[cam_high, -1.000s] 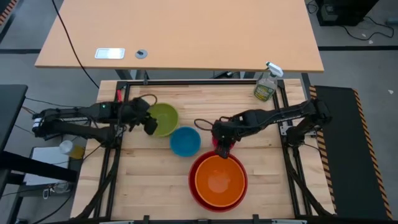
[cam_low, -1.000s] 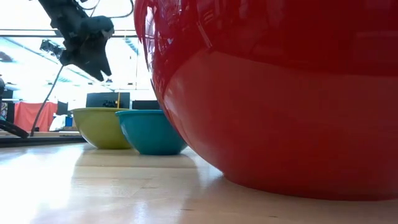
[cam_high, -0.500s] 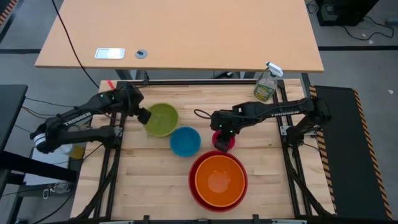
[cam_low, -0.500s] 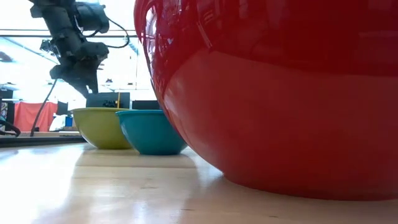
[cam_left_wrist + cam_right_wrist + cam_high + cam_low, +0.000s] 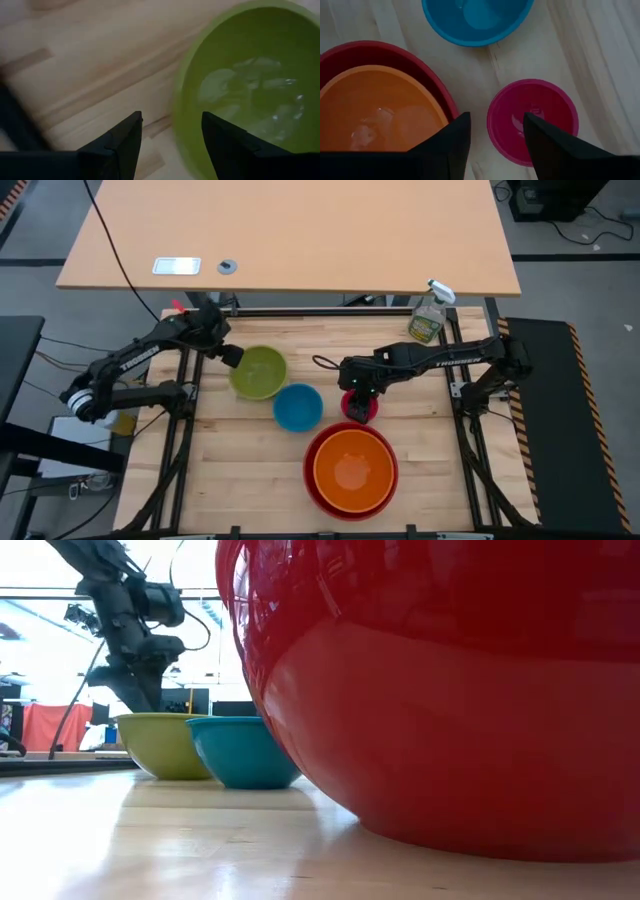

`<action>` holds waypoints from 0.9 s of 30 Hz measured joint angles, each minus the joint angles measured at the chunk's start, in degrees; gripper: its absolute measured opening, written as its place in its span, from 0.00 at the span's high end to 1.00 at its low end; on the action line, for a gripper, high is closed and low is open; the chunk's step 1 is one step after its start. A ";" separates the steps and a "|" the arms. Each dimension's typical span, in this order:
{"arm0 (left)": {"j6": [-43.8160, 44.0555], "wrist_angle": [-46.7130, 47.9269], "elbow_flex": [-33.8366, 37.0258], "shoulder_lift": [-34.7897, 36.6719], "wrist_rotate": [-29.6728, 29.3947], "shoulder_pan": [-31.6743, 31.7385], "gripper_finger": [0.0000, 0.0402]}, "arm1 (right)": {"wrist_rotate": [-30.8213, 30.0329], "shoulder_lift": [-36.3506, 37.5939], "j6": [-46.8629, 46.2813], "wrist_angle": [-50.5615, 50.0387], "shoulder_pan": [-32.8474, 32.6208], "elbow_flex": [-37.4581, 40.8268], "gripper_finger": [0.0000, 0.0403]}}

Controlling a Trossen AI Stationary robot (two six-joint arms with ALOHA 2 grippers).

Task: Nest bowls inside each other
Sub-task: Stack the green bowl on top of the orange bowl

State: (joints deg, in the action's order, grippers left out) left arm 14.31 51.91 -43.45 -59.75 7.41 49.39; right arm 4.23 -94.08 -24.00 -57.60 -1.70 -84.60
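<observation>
Nesting, stage one: your round orange plastic bowl (image 5: 353, 467) sits inside the red one (image 5: 311, 477); both grippers' fingers about half open, left gripper (image 5: 170, 131) straddling the lime bowl's (image 5: 259, 372) rim, right gripper (image 5: 496, 131) over the small magenta bowl (image 5: 532, 119).

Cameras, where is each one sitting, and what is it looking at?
High: above, facing down; both arms, left tool, right tool.
Low: at tabletop height, facing across; round red plastic bowl, one arm.
Left wrist: between open fingers, round lime green plastic bowl.
Right wrist: small magenta-pink plastic bowl, orange plastic bowl.
Shared: round blue plastic bowl, in high and low.
</observation>
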 joint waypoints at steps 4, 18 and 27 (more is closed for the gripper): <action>0.83 -3.41 0.01 -4.34 1.98 -0.06 0.48 | -0.06 0.00 0.21 0.02 0.37 0.00 0.53; -2.31 -4.49 0.03 -15.00 1.89 -1.84 0.56 | -0.38 0.00 0.97 0.16 0.40 0.00 0.53; -3.32 -5.00 0.03 -15.40 0.70 -4.36 0.82 | -3.10 0.00 1.71 0.55 0.45 0.00 0.53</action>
State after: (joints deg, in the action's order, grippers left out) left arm 10.98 46.91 -43.42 -75.16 8.11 45.02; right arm 1.13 -94.08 -22.28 -57.06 -1.26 -84.60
